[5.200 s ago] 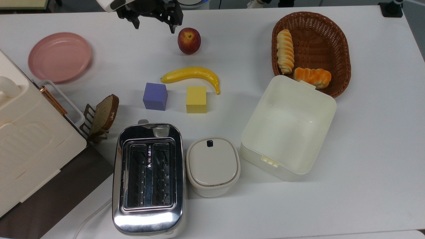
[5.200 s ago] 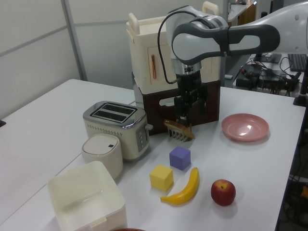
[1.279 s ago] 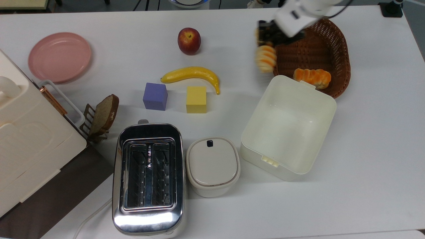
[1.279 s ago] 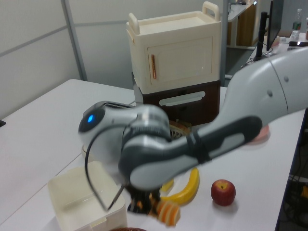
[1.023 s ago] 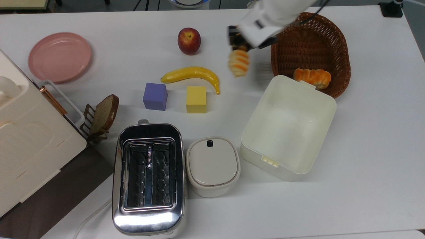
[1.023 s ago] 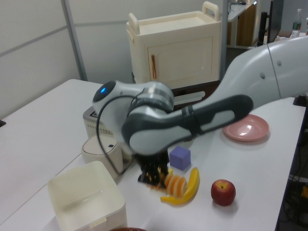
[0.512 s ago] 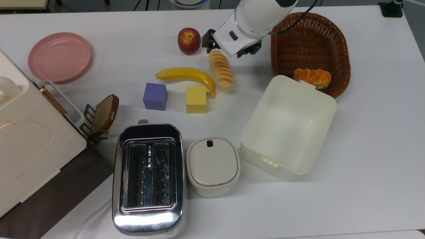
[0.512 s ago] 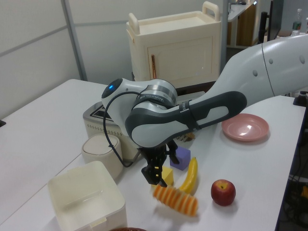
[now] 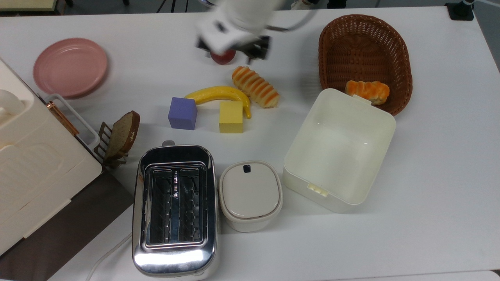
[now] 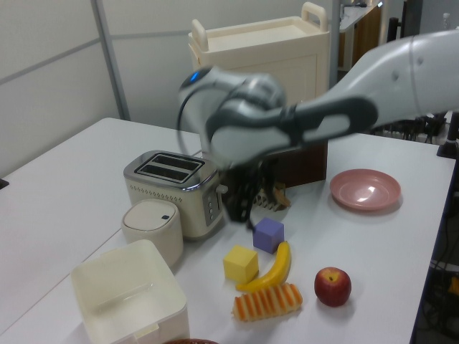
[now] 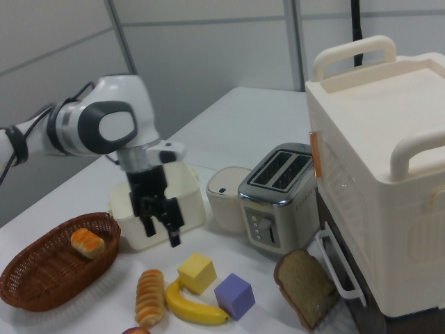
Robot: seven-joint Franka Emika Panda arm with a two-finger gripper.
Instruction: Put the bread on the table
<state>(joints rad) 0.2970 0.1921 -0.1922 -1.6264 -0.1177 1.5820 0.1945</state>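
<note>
Going across the top view from its left: the purple cube (image 9: 182,113), then the banana (image 9: 218,95) with the yellow cube (image 9: 231,117) just below it, then the bread (image 9: 255,86), which lies flat on the table (image 9: 429,175), slanted, its lower-left flank touching or nearly touching the banana's tip. Further to the top view's right stand the open cream box (image 9: 339,145) and the wicker basket (image 9: 365,54), which holds only the shorter orange roll (image 9: 367,90).

The gripper (image 9: 233,49) hangs above the table beside the apple (image 9: 223,57), apart from the bread. In the right view its fingers (image 11: 174,233) stand spread with nothing between them, so the roll is let go. The top view blurs the claw, so its height over the apple is hard to judge.

By my reading the placement is done, and the remaining risk is in the departure. A low sweep could clip the apple and send it rolling into the bread or off toward the pink plate (image 9: 70,66). The roll itself is rounded and rests against the banana; a nudge to either could turn it.
</note>
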